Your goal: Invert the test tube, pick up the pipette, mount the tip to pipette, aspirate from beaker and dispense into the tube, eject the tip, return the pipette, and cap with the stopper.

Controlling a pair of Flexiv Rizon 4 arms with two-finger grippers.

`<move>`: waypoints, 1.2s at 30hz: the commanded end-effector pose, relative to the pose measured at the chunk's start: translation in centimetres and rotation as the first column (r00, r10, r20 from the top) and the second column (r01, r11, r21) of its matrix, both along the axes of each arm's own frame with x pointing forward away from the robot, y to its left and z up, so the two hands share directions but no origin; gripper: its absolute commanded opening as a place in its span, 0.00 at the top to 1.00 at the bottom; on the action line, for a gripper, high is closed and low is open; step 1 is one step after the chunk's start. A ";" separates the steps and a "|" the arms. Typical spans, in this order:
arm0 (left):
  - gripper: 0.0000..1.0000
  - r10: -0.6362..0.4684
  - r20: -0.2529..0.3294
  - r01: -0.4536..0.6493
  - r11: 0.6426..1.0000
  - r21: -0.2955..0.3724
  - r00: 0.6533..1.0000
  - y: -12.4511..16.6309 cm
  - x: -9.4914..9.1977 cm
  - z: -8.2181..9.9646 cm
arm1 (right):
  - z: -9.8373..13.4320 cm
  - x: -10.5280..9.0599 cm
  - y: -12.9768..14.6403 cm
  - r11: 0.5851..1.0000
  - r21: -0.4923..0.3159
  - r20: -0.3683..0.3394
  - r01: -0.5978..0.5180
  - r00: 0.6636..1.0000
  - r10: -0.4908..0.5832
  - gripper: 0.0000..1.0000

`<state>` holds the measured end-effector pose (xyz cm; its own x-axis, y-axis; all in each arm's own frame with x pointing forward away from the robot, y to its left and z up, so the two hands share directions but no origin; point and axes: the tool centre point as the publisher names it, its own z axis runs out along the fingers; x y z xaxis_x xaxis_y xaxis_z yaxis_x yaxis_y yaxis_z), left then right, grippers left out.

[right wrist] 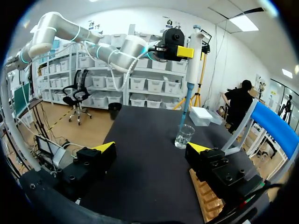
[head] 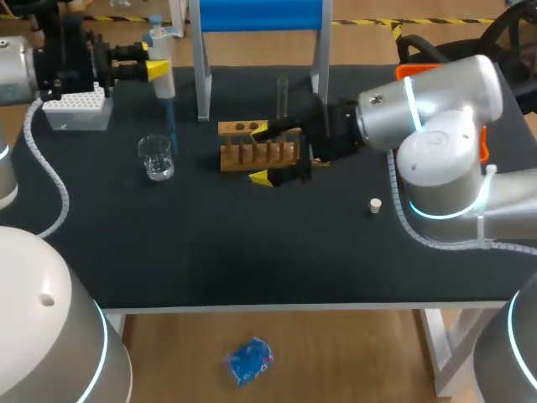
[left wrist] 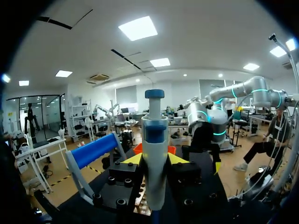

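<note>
My left hand [head: 156,69] holds the white-and-blue pipette [head: 165,84] upright over the clear glass beaker [head: 156,158]. My right hand [head: 264,154] lies level, wide open.

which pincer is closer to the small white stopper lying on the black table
Right. The right pincer sits open at the wooden tube rack, a short way from the small white stopper; the left pincer holds the white pipette across the table.

Table count from my station:
- one pipette [head: 161,71]
- one beaker [head: 156,157]
- one tip box [head: 78,109]
- one wooden rack [head: 252,151]
- one test tube [head: 283,94]
- one stopper [head: 375,205]
- one blue-topped stand [head: 260,17]

Rack holes: I see two, the rest are hidden.

Two grippers: left gripper [head: 155,69] and right gripper [head: 261,154]. Four yellow fingertips [right wrist: 106,146].
</note>
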<state>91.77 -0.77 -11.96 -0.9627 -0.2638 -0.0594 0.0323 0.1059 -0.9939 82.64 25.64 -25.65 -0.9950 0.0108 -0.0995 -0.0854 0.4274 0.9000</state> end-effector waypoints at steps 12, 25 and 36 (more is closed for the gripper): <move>1.00 -0.019 -0.001 0.019 1.000 -0.004 1.000 0.3 0.5 -0.2 | -0.8 0.4 1.7 1.000 -0.002 0.000 0.002 1.000 -0.002 0.00; 1.00 -0.013 0.007 0.013 1.000 -0.007 1.000 2.1 2.7 -0.7 | -1.4 1.5 3.3 0.998 -0.028 0.056 0.059 0.997 -0.057 0.00; 1.00 0.005 -0.003 -0.005 1.000 0.013 1.000 3.4 4.1 -2.2 | -3.2 3.2 4.9 0.991 -0.077 0.077 0.113 0.991 -0.107 0.00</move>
